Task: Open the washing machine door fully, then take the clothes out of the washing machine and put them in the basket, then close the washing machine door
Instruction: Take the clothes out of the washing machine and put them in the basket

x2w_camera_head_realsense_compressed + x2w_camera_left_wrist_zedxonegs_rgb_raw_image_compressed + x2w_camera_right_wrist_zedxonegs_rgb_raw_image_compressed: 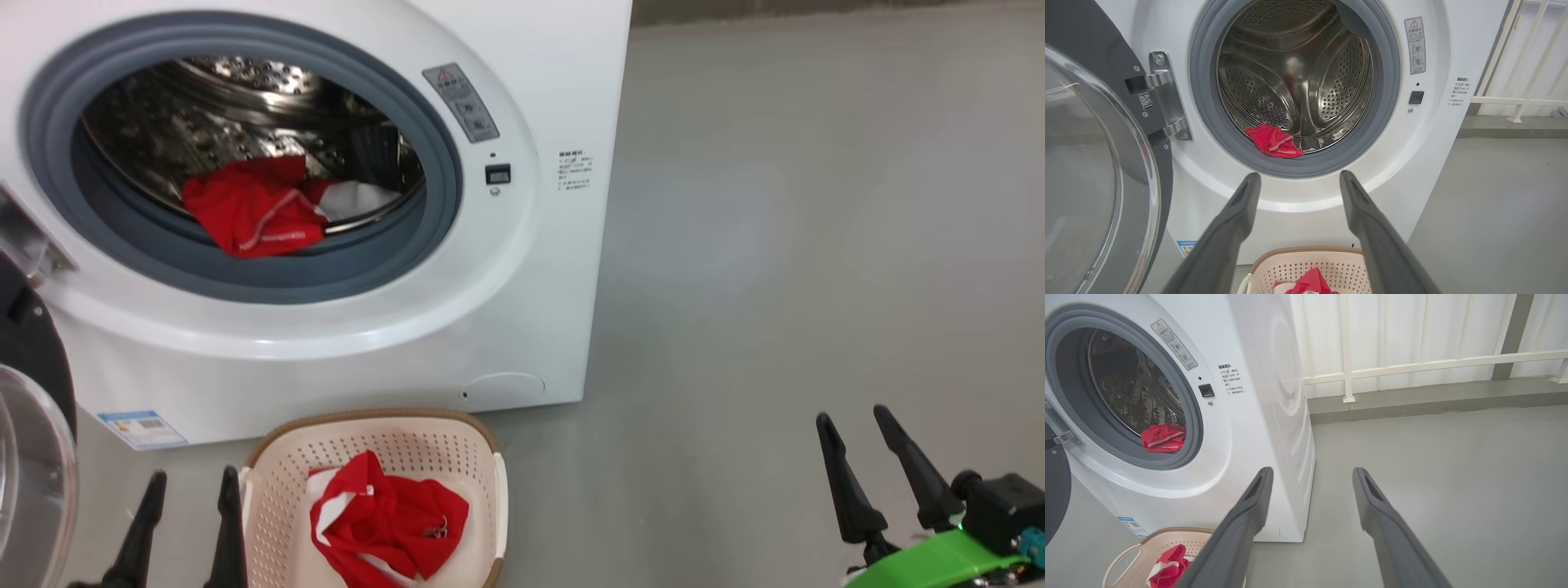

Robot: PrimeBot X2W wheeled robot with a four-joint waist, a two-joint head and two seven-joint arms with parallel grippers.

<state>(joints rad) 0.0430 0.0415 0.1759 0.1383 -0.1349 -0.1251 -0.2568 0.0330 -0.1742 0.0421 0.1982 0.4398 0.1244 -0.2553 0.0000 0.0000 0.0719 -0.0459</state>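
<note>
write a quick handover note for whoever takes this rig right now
Left gripper: open, empty, beside the basket.
Right gripper: open, empty, above the floor.
Done: washing machine door open; red garment in the basket.
Left: red clothes lying inside the washing machine go to the basket, then close the door.

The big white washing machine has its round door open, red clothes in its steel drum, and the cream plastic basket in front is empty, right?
The cream plastic basket with perforated sides is not empty: the head view shows a crumpled red and white garment lying in it. The rest is right.
</note>
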